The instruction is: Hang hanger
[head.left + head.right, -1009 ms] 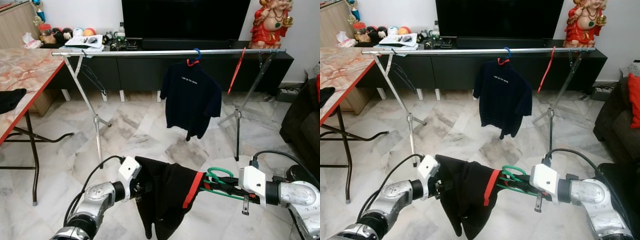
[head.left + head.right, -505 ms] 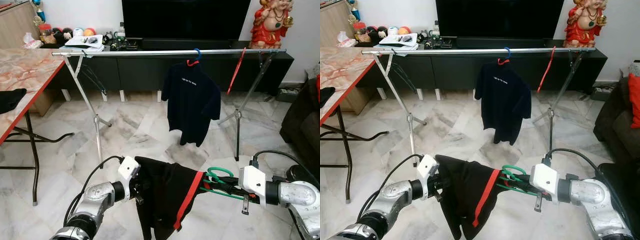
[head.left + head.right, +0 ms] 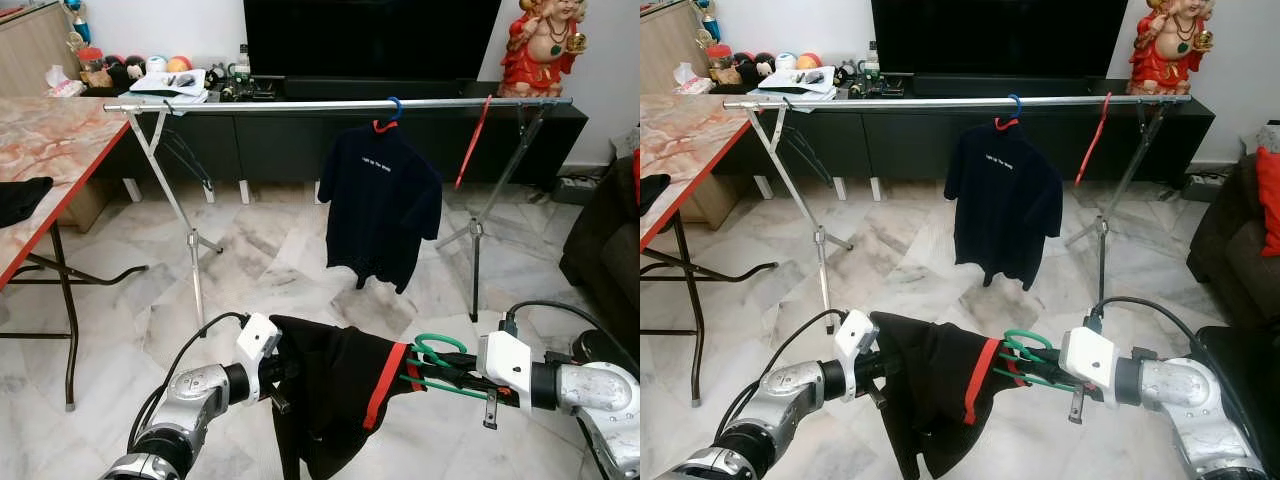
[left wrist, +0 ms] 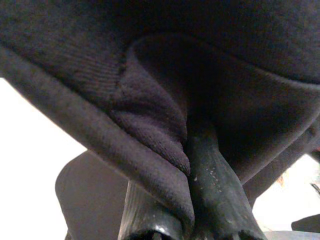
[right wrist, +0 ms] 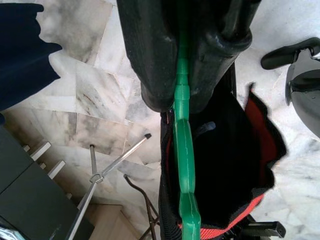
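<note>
R gripper [image 3: 432, 372] clamped on green hanger [image 3: 432, 350], low in front of the body, over marble floor [image 3: 270, 260]. In R wrist view, both fingers [image 5: 150, 55] pinched tight against the green plastic strip. Black garment w/ red trim [image 3: 335, 395] draped over that hanger, hanging down between the two arms. L gripper [image 3: 283, 378] at garment's other side, clenched on a fold of the dark cloth; in L wrist view, fabric squeezed between the two fingers [image 4: 215, 185].

Beyond, metal drying rack [image 3: 300, 105] w/ rail spanning across in front of black TV console [image 3: 270, 140]. On rail: dark navy t-shirt [image 3: 383, 215] on a blue-hooked hanger, plus a bare red hanger [image 3: 473, 140] further toward R end. Held hanger well apart from rail, much lower & nearer the robot. Marble-top table [image 3: 50, 150] at L w/ dark item on its edge. Red figurine [image 3: 540, 45] on console, R side.
</note>
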You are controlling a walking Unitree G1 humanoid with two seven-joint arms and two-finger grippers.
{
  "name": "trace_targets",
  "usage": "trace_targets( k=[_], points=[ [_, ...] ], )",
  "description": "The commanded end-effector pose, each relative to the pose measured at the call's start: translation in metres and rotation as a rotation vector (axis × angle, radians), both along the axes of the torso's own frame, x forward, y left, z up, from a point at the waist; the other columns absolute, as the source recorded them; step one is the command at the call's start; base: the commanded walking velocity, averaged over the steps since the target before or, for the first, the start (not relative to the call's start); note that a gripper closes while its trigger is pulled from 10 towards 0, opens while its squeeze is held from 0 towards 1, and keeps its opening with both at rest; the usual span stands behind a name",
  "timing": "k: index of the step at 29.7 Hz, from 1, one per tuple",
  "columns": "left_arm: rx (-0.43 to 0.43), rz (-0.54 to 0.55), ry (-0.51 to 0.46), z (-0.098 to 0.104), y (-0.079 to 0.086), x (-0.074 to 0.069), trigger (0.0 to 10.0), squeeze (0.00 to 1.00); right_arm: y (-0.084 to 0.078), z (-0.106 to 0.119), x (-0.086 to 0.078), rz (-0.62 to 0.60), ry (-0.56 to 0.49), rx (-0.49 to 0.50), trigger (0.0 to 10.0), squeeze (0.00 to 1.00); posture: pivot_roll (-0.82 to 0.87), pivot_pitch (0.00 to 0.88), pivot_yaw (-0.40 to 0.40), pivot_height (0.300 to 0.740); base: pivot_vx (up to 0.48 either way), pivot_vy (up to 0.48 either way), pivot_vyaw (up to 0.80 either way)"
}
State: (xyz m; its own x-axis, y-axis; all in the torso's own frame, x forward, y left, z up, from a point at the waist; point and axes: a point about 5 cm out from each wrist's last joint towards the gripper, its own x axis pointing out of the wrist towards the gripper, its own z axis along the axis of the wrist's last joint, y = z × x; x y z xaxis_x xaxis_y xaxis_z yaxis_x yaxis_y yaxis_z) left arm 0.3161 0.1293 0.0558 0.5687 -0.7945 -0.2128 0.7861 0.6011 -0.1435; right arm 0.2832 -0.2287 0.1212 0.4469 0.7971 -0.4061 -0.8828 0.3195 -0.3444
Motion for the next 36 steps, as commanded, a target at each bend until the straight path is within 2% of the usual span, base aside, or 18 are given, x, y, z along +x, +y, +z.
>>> trace_targets(
  k=[1, 8, 12, 18, 19, 23, 24, 27, 28, 29, 32, 33, 34, 35, 36],
  points=[
    [0.006, -0.024, 0.010, -0.003, 0.000, -0.003, 0.0, 0.00, 0.000, 0.008, 0.003, -0.007, -0.044, 0.014, 0.0, 0.00, -0.05, 0.063, -0.004, 0.740, 0.000, 0.000, 0.00],
    [0.017, -0.029, 0.007, -0.003, 0.001, -0.004, 0.0, 0.00, 0.000, 0.006, 0.003, -0.006, -0.038, 0.009, 0.0, 0.00, -0.04, 0.062, -0.004, 0.740, 0.000, 0.000, 0.00],
    [0.028, 0.013, 0.005, -0.003, 0.007, -0.003, 0.0, 0.00, -0.003, -0.007, -0.001, 0.009, -0.008, -0.092, 0.0, 0.00, -0.04, 0.052, -0.002, 0.740, 0.000, 0.000, 0.00],
    [0.106, 0.111, -0.026, -0.006, 0.031, -0.004, 0.0, 0.00, -0.015, -0.037, -0.015, 0.052, 0.048, -0.344, 0.0, 0.00, -0.04, 0.043, -0.001, 0.740, 0.000, 0.000, 0.00],
    [0.107, 0.113, -0.026, -0.006, 0.032, -0.004, 0.0, 0.00, -0.016, -0.038, -0.015, 0.053, 0.049, -0.350, 0.0, 0.00, -0.04, 0.043, -0.001, 0.740, 0.000, 0.000, 0.00],
    [0.168, 0.194, -0.032, -0.006, 0.054, -0.004, 0.0, 0.00, -0.018, -0.047, -0.020, 0.050, 0.085, -0.353, 0.0, 0.00, -0.04, 0.039, 0.000, 0.740, 0.000, 0.000, 0.00],
    [0.197, 0.240, -0.037, -0.005, 0.063, -0.002, 0.0, 0.00, -0.017, -0.050, -0.022, 0.052, 0.098, -0.346, 0.0, 0.00, -0.04, 0.039, 0.000, 0.740, 0.000, 0.000, 0.00],
    [0.227, 0.301, -0.054, -0.003, 0.070, 0.000, 0.0, 0.00, -0.017, -0.056, -0.025, 0.062, 0.113, -0.361, 0.0, 0.00, -0.04, 0.039, 0.000, 0.740, 0.000, 0.000, 0.00],
    [0.244, 0.366, -0.071, -0.001, 0.075, 0.003, 0.0, 0.00, -0.018, -0.063, -0.029, 0.070, 0.132, -0.389, 0.0, 0.00, -0.03, 0.041, 0.000, 0.740, 0.000, 0.000, 0.00],
    [0.244, 0.366, -0.071, -0.001, 0.075, 0.003, 0.0, 0.00, -0.018, -0.063, -0.029, 0.070, 0.132, -0.389, 0.0, 0.00, -0.03, 0.041, 0.000, 0.740, 0.000, 0.000, 0.00],
    [0.247, 0.500, -0.102, 0.005, 0.084, 0.009, 0.0, 0.00, -0.020, -0.075, -0.035, 0.073, 0.162, -0.436, 0.0, 0.00, -0.03, 0.048, -0.002, 0.740, 0.000, 0.000, 0.00],
    [0.247, 0.500, -0.102, 0.005, 0.084, 0.009, 0.0, 0.00, -0.020, -0.075, -0.035, 0.073, 0.162, -0.436, 0.0, 0.00, -0.03, 0.048, -0.002, 0.740, 0.000, 0.000, 0.00],
    [0.242, 0.647, -0.122, 0.009, 0.095, 0.012, 0.0, 0.00, -0.021, -0.082, -0.038, 0.041, 0.178, -0.424, 0.0, 0.00, -0.03, 0.048, -0.002, 0.740, 0.000, 0.000, 0.00],
    [0.232, 0.688, -0.126, 0.010, 0.098, 0.012, 0.0, 0.00, -0.021, -0.084, -0.039, 0.029, 0.184, -0.416, 0.0, 0.00, -0.03, 0.055, 0.000, 0.740, 0.000, 0.000, 0.00],
    [0.183, 0.769, -0.138, 0.012, 0.103, 0.012, 0.0, 0.00, -0.019, -0.088, -0.040, -0.024, 0.189, -0.370, 0.0, 0.00, -0.02, 0.057, 0.001, 0.740, 0.000, 0.000, 0.00]
  ],
)
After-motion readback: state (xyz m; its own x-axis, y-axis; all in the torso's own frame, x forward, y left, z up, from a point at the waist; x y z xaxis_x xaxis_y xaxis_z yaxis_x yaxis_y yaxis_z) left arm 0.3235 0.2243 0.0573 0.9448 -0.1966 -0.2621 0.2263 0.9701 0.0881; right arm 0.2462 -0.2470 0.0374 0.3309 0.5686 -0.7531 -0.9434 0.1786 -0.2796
